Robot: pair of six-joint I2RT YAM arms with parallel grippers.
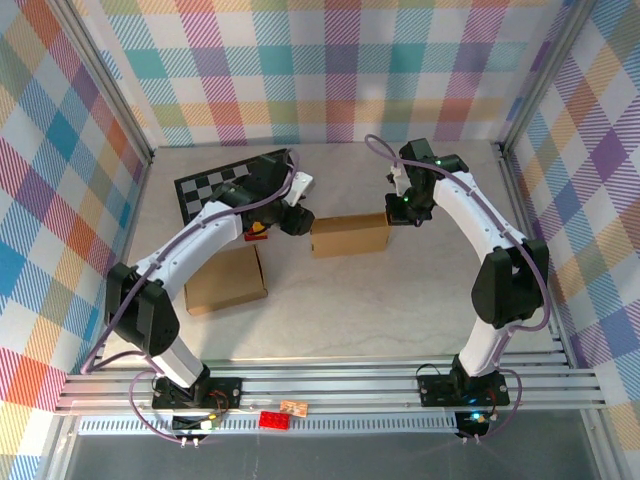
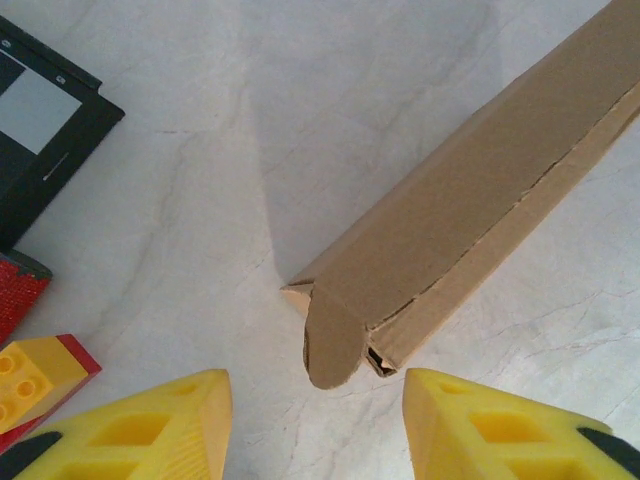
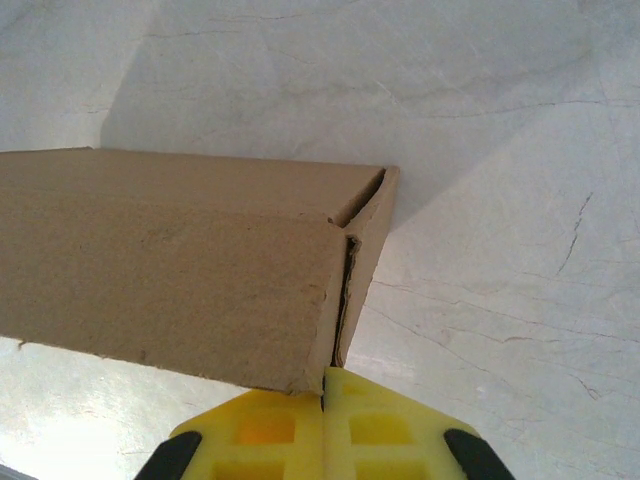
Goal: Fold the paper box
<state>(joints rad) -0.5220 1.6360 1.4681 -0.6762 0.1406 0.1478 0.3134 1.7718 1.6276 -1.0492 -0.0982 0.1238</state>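
The brown paper box [image 1: 350, 235] lies folded into a long closed shape in the middle of the table. My left gripper [image 1: 297, 218] is at its left end, open, its yellow fingers [image 2: 160, 420] spread either side of a rounded tab [image 2: 335, 335] that sticks out from the box end [image 2: 470, 200]; they touch nothing. My right gripper [image 1: 392, 208] is at the box's right end, shut, its fingertips [image 3: 325, 385] against the lower corner of the end flap [image 3: 365, 260], with cardboard pinched between them. The box [image 3: 170, 270] has a narrow gap along that flap.
A second flat brown box [image 1: 225, 280] lies near the left arm. A black-and-white checkerboard [image 1: 225, 185] sits at the back left, with red and yellow toy bricks [image 2: 30, 375] beside it. Plaid walls enclose the table on three sides.
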